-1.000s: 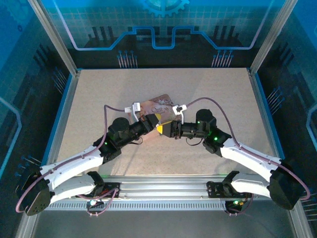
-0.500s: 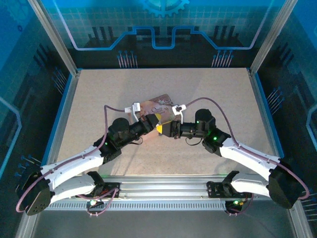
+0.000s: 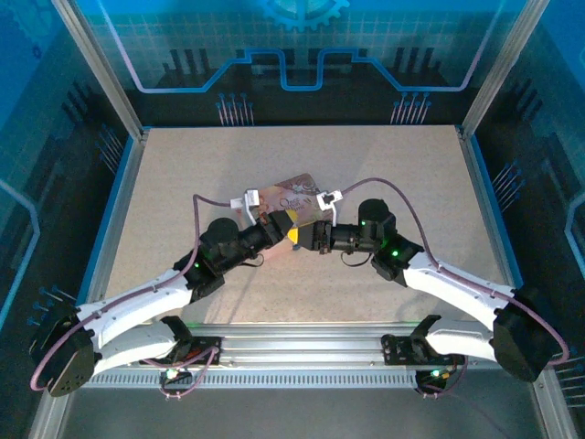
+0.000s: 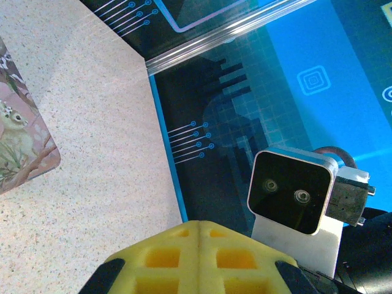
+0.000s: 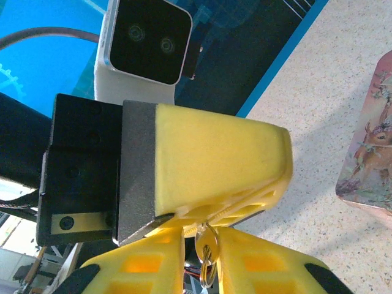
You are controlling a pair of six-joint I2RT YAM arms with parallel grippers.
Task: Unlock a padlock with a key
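Starting at the left, you see the left arm (image 3: 137, 306) reaching up and inward across the table (image 3: 183, 183) to its middle. The left gripper (image 4: 199, 242) has its yellow jaws pressed together and meets the other gripper tip to tip. Just beyond both tips, the pink box (image 3: 294, 195) lies flat on the table. In the right wrist view, the key (image 5: 207, 252), a small metal piece with a ring through its head, pokes out from under the left gripper's tip. It hangs in the narrow gap between the fingers (image 5: 153, 263) of the right gripper (image 5: 201, 239). Those jaws do not yet pinch the key but only flank it. The right arm (image 3: 457, 288) reaches in from the right.
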